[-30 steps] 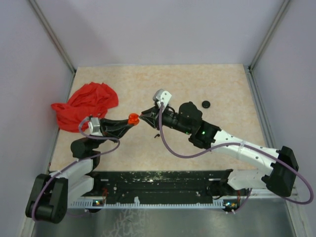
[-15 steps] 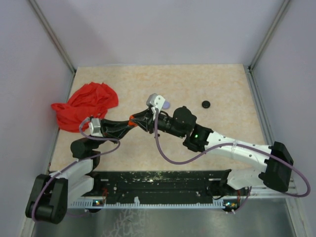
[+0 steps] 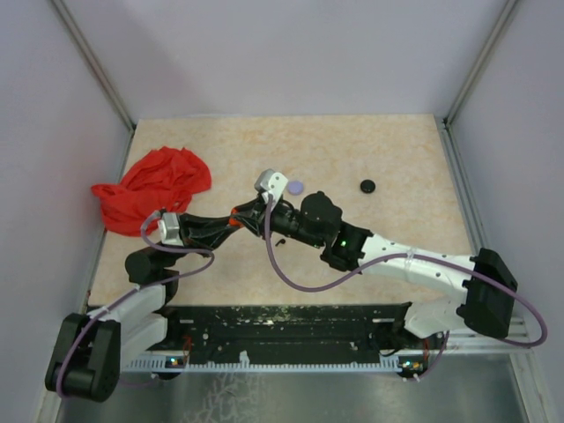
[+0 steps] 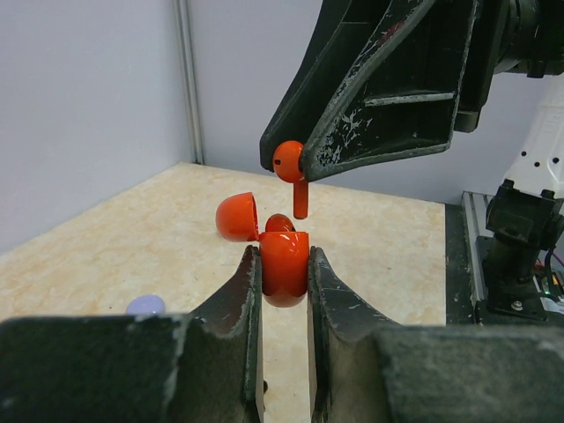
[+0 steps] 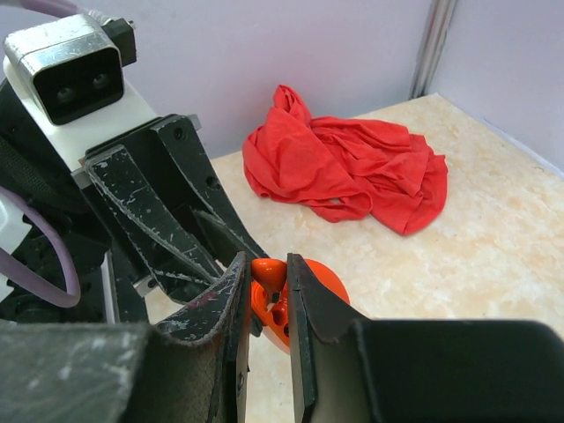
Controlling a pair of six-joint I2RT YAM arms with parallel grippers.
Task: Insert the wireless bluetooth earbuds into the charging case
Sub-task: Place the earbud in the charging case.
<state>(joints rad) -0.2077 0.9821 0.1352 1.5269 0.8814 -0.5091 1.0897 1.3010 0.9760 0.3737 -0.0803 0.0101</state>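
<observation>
The left hand [image 4: 284, 264] is clenched on a glossy orange-red plastic charging case [image 4: 285, 280]. It holds the case above the middle of the beige speckled surface [image 3: 397, 150], a little toward the left edge, with the domed lid [image 4: 236, 218] hinged open to one side. The right hand [image 5: 267, 275] pinches a small orange-red earbud [image 4: 292, 164] by its round head. The stem points down, just above the open case and apart from it.

The main risk, as I judge it, is alignment. The stem hangs toward one side of the case mouth, so a push down could jam it on the rim, twist the earbud in the grip, or tip the case between the left fingers. Letting go too high could bounce the earbud onto the surface. The hands are close enough to knock together or catch the lid.

From above, the hands hide case and earbud almost wholly. A rounded orange lump [image 4: 279, 223] sits in the case mouth, and I cannot tell whether it is a seated earbud or part of the case. The socket itself is not visible.
</observation>
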